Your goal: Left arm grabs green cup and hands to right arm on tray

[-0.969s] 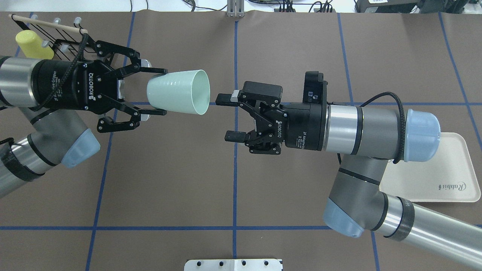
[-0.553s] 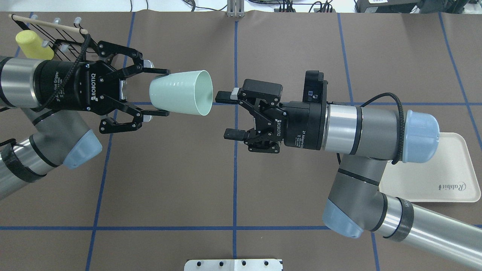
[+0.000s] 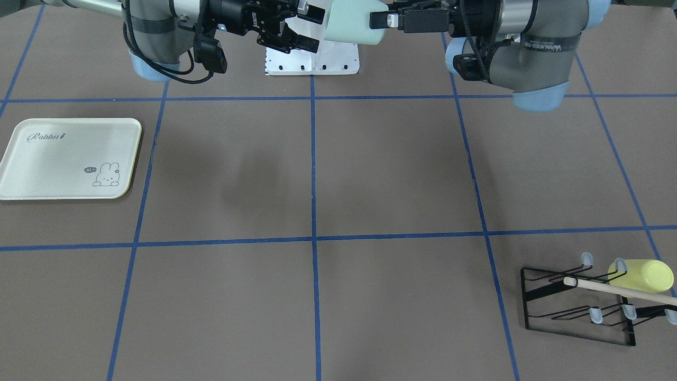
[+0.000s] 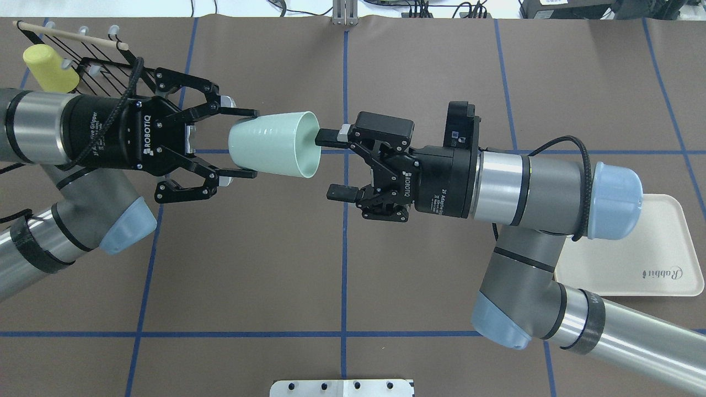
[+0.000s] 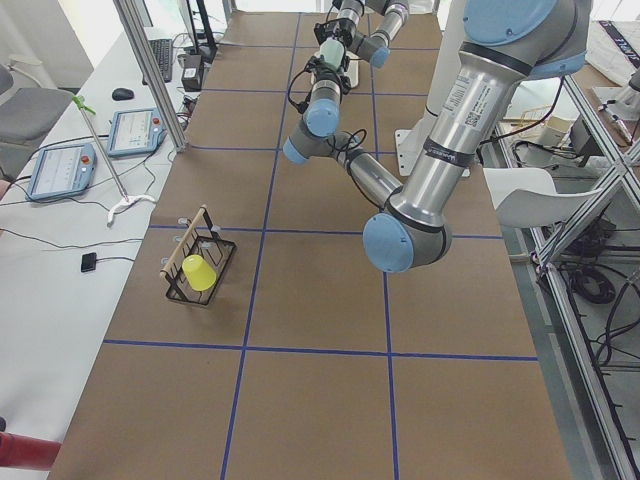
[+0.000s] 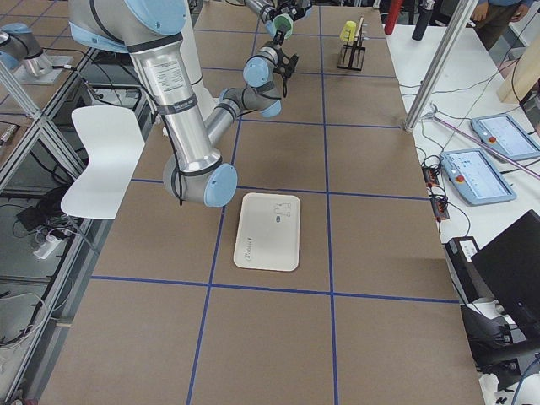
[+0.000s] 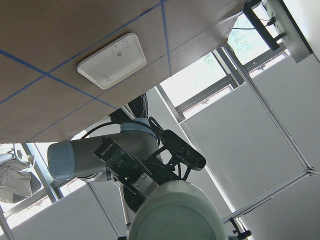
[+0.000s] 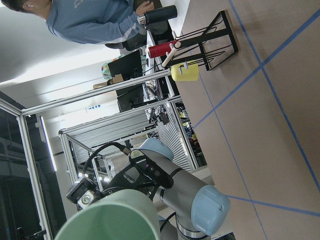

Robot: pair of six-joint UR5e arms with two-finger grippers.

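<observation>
Fingers (image 4: 242, 113) of left gripper (image 4: 249, 143) clench green cup (image 4: 270, 144), advanced toward the table's right edge; spread right gripper (image 4: 329, 164) now reaches its mouth, handover pending.

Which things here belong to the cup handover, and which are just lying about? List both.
In the job:
- green cup, held on its side
- left hand, shut on the cup
- right hand, open, one finger at the cup's mouth
- tray

Lying about:
- black wire rack
- yellow-green cup hanging on that rack
</observation>
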